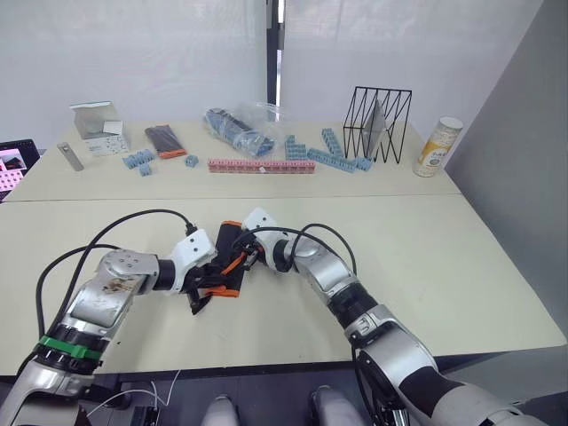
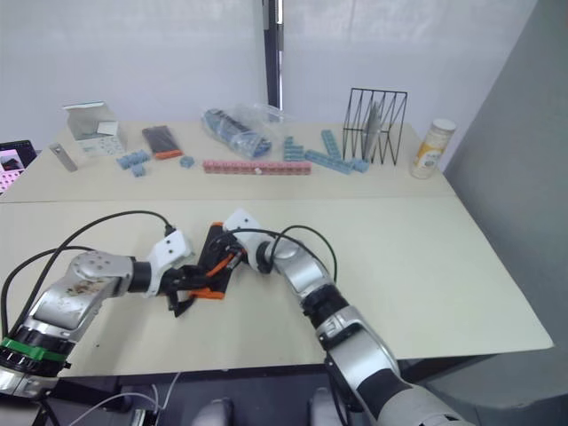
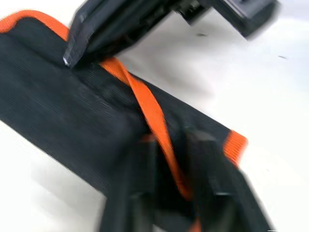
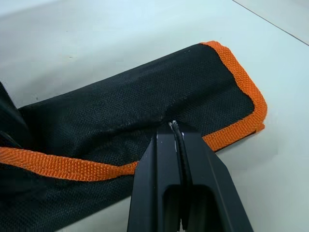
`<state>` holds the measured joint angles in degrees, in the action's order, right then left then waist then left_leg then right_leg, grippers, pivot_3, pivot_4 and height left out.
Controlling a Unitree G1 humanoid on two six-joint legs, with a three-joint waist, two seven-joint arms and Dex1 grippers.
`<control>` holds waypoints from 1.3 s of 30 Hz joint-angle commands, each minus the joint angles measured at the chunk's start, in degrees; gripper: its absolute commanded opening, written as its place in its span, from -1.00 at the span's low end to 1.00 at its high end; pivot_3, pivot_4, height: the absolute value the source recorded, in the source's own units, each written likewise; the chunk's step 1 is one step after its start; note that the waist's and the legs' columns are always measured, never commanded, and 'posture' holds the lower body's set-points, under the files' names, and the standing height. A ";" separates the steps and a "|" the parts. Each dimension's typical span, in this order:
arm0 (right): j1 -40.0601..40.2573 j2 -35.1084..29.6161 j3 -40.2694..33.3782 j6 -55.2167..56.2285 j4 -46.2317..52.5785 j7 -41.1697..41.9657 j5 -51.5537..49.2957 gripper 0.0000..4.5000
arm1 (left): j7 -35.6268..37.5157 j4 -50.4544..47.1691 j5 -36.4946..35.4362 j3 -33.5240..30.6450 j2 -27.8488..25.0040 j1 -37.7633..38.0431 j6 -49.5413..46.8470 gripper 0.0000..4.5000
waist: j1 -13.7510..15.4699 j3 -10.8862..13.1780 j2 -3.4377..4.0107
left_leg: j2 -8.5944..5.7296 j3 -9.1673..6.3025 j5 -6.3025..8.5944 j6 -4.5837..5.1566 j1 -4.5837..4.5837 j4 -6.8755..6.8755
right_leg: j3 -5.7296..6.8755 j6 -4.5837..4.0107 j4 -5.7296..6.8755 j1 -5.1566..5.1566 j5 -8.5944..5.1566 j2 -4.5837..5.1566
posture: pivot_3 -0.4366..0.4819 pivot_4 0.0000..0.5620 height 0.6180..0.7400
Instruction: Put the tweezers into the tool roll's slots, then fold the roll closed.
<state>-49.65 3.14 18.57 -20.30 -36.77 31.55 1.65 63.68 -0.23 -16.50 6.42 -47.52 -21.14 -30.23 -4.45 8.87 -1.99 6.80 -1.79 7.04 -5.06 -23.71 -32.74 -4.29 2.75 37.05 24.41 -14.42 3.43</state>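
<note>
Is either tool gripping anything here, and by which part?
The right tool is shut, pinching the folded black fabric tool roll with orange trim at its outer fabric face. The left tool straddles the roll's orange strap; whether it grips cannot be told.

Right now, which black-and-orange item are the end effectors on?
The tool roll, front and centre, larger, with an orange strap across it. The smaller flat pack lies far back left beside blue blocks.

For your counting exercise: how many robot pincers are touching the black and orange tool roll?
2. The left pincer is at the near end of the tool roll, fingers apart across its orange strap. The right pincer presses its side, fingers closed.
</note>
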 commanded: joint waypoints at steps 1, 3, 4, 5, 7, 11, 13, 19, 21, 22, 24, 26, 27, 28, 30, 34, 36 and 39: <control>2.48 -0.53 0.88 -1.76 -2.04 0.17 1.55 -1.00 | 4.55 2.77 -5.17 -5.44 -1.42 -0.72 -0.73 0.14 | 0.19 0.01 0.00 | 0.00 0.00 0.01 -0.01 -0.02 -0.01 | 0.00 0.00 0.00 0.01 0.00 0.00 | -0.05 -0.47 1.00; 2.72 -0.45 0.98 -1.89 -1.78 0.07 1.61 -1.00 | 7.56 4.10 -8.53 -7.73 -2.17 -2.48 -2.64 0.28 | 0.34 0.02 -0.03 | 0.00 0.00 0.01 -0.02 -0.04 -0.02 | 0.00 -0.01 -0.01 0.04 0.00 0.01 | -0.05 -0.47 1.00; 2.84 -0.41 1.01 -2.04 -1.57 0.05 1.59 -1.00 | 9.14 4.66 -10.01 -8.53 -2.59 -3.29 -3.81 0.28 | 0.35 0.02 -0.03 | 0.00 -0.01 0.01 -0.02 -0.06 -0.02 | 0.00 -0.01 -0.01 0.05 0.00 0.00 | -0.05 -0.47 1.00; 2.97 -0.35 1.07 -2.20 -1.32 0.03 1.58 -1.00 | 10.56 5.65 -11.22 -9.27 -2.82 -4.31 -4.56 0.28 | 0.35 0.02 -0.04 | 0.00 -0.01 0.01 -0.02 -0.08 -0.02 | 0.00 -0.01 -0.01 0.08 0.00 0.00 | -0.05 -0.47 1.00; 3.24 -0.21 1.14 -2.48 -0.89 -0.02 1.56 -1.00 | 11.91 8.48 -12.05 -9.97 -2.32 -6.57 -4.12 0.28 | 0.38 0.02 -0.03 | 0.00 0.00 0.01 -0.03 -0.10 -0.03 | 0.00 -0.01 -0.02 0.07 0.00 0.01 | -0.05 -0.47 1.00; 3.70 -0.07 1.29 -2.79 -0.33 0.00 1.76 -1.00 | 12.58 13.32 -10.02 -8.32 -0.08 -10.32 -0.47 0.04 | 0.44 0.02 -0.03 | 0.00 0.00 -0.01 0.00 -0.09 -0.03 | 0.01 -0.01 -0.02 0.07 -0.01 0.00 | -0.05 -0.47 1.00; 3.93 -0.01 1.43 -3.08 0.14 0.09 1.85 -1.00 | 13.45 16.14 -6.39 -5.38 1.31 -11.48 4.77 -0.21 | 0.46 0.02 -0.04 | 0.00 -0.01 -0.04 0.05 -0.12 -0.03 | 0.01 -0.01 -0.02 0.06 0.00 0.00 | -0.05 -0.47 1.00; 4.38 -0.17 1.74 -4.16 1.79 0.46 2.02 -1.00 | 13.09 24.58 -1.88 -2.19 8.52 -11.77 14.15 -0.98 | 0.43 0.02 -0.04 | 0.00 0.00 -0.07 0.10 -0.16 -0.03 | 0.01 0.10 0.00 0.08 0.01 -0.02 | -0.05 -0.47 1.00; 4.58 -0.29 1.85 -4.61 2.69 0.45 2.11 -1.00 | 13.63 26.22 0.68 -0.57 8.73 -10.07 17.50 -0.98 | 0.30 0.01 -0.04 | 0.00 0.00 -0.07 0.10 -0.19 -0.02 | 0.01 0.19 0.00 0.10 0.06 -0.02 | -0.05 -0.47 1.00; 4.72 -0.39 1.83 -4.68 3.44 0.45 2.09 -1.00 | 13.57 27.09 1.99 0.23 8.66 -9.11 19.00 -0.98 | 0.24 0.01 -0.04 | 0.00 0.00 -0.07 0.10 -0.19 -0.02 | 0.01 0.21 0.00 0.11 0.07 -0.02 | -0.05 -0.47 1.00; 4.87 -0.64 1.63 -3.72 5.24 1.07 1.66 -1.00 | 13.24 28.92 4.00 1.39 8.70 -7.26 21.69 -0.98 | 0.34 0.01 -0.04 | 0.00 -0.01 -0.06 0.10 -0.17 0.00 | 0.01 0.29 0.02 0.11 0.10 -0.02 | -0.05 -0.47 1.00; 5.24 -0.80 1.11 -1.92 7.67 2.59 0.52 -1.00 | 12.95 30.26 5.24 2.02 8.79 -6.29 23.44 -0.98 | 0.31 0.00 -0.03 | 0.00 -0.01 -0.06 0.10 -0.14 0.00 | 0.00 0.33 0.02 0.08 0.11 -0.02 | -0.05 -0.47 1.00; 5.52 -0.80 0.66 -1.54 9.13 3.43 -0.29 -1.00 | 12.77 30.48 5.46 2.01 8.76 -6.05 23.96 -0.98 | 0.30 0.00 -0.03 | 0.00 0.00 -0.06 0.10 -0.14 0.00 | 0.00 0.25 0.02 0.07 0.07 -0.02 | -0.05 -0.47 1.00; 5.74 -0.82 0.36 -1.15 10.23 3.99 -0.80 -1.00 | 12.71 30.55 5.48 1.94 8.72 -5.96 24.20 -0.98 | 0.27 0.00 -0.03 | 0.00 -0.01 -0.06 0.10 -0.13 -0.01 | 0.00 0.10 0.02 0.07 -0.02 -0.02 | -0.05 -0.47 1.00; 6.80 -0.72 0.16 -0.94 13.47 6.18 -2.49 -1.00 | 12.51 30.42 5.15 1.56 8.60 -5.65 24.35 -0.98 | 0.22 0.00 -0.03 | 0.00 -0.01 -0.06 0.10 -0.11 0.00 | 0.00 0.05 0.03 0.07 -0.05 -0.02 | -0.05 -0.47 1.00; 8.94 -0.77 2.34 -1.37 16.06 9.50 -3.04 -1.00 | 12.35 29.48 4.59 0.95 8.34 -4.85 24.40 -0.98 | 0.13 0.01 -0.02 | 0.00 0.00 -0.06 0.10 -0.11 0.00 | 0.00 0.07 0.04 0.08 -0.04 -0.02 | -0.05 -0.47 1.00; 9.40 -0.63 3.41 -0.82 14.32 9.58 -2.17 -1.00 | 12.28 29.00 4.54 0.79 8.26 -4.47 24.30 -0.98 | 0.16 0.01 -0.02 | 0.00 -0.01 -0.06 0.10 -0.11 0.00 | 0.00 0.08 0.04 0.08 -0.03 -0.02 | -0.05 -0.47 1.00; 8.68 0.23 3.56 1.53 6.95 6.65 -0.24 -1.00 | 12.21 27.82 4.19 0.44 8.13 -3.68 23.85 -0.98 | -0.03 0.00 -0.03 | 0.00 0.00 -0.05 0.09 -0.09 -0.01 | 0.00 0.05 0.04 0.07 -0.05 -0.02 | -0.05 -0.47 1.00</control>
<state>-40.58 2.79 21.56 -20.02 -25.65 40.08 -0.15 75.73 26.28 -14.63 5.59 -38.27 -27.35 -5.06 -4.48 8.88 -2.02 6.81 -1.79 6.99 -4.97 -23.75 -32.74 -4.29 2.80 37.09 24.45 -14.47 3.41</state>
